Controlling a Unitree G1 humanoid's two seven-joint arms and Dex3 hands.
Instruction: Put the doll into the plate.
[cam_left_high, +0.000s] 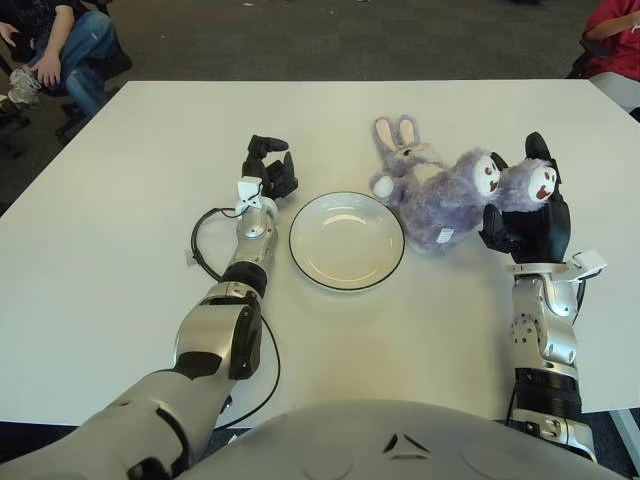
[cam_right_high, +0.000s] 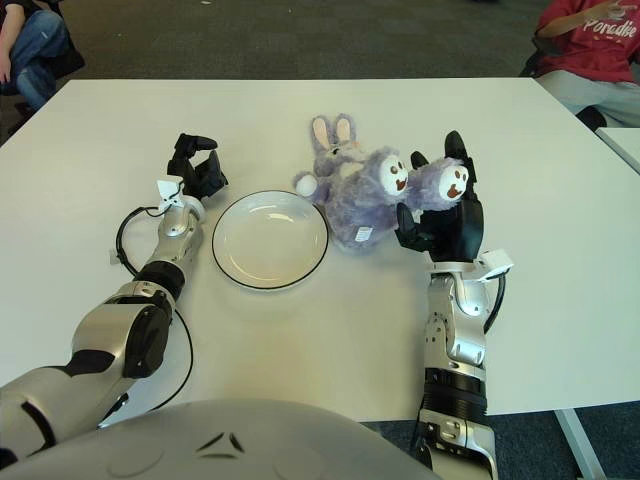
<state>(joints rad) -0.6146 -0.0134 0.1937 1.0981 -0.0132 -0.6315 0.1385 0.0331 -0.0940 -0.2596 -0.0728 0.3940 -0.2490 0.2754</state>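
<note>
the right hand (cam_left_high: 528, 215) covers the doll (cam_left_high: 450, 190) at its 3 o'clock end — whether the fingers actually grip it cannot be told. seated people at 11 and 1 o'clock are cut off by the edges.

White table (cam_left_high: 120, 230), rectangular. On it: empty white plate (cam_left_high: 346, 241) with dark rim, near centre. Just right of plate: purple plush doll (cam_left_high: 440, 195) lying on the surface. Black cable (cam_left_high: 205, 250) looped left of plate.
</note>
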